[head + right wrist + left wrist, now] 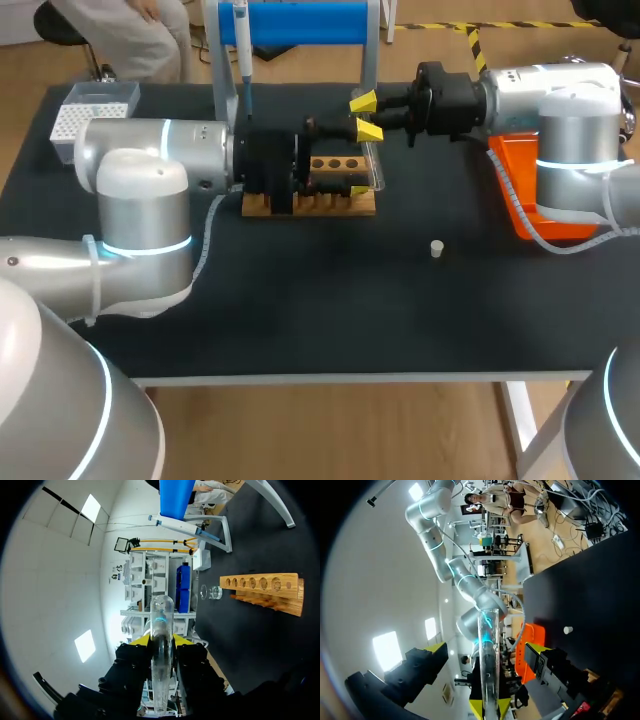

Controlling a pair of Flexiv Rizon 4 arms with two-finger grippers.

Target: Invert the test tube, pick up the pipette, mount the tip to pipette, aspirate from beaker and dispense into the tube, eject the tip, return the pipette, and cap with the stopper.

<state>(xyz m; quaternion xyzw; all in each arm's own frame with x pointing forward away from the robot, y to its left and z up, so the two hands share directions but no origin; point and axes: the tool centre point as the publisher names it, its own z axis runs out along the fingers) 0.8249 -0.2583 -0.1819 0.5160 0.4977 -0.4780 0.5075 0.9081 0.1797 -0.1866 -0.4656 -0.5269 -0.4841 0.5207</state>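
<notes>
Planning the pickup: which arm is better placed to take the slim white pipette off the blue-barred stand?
Probably left: the left gripper is open and nearer the white pipette; the right gripper is shut on the clear glass test tube.

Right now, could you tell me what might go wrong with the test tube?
1. The test tube is clamped only by the right end effector; the left end effector stands open around it. Releasing before the left closes would likely drop it near the wooden rack.
2. The end effectors sit very close; a slight misalignment could knock the tube.
</notes>
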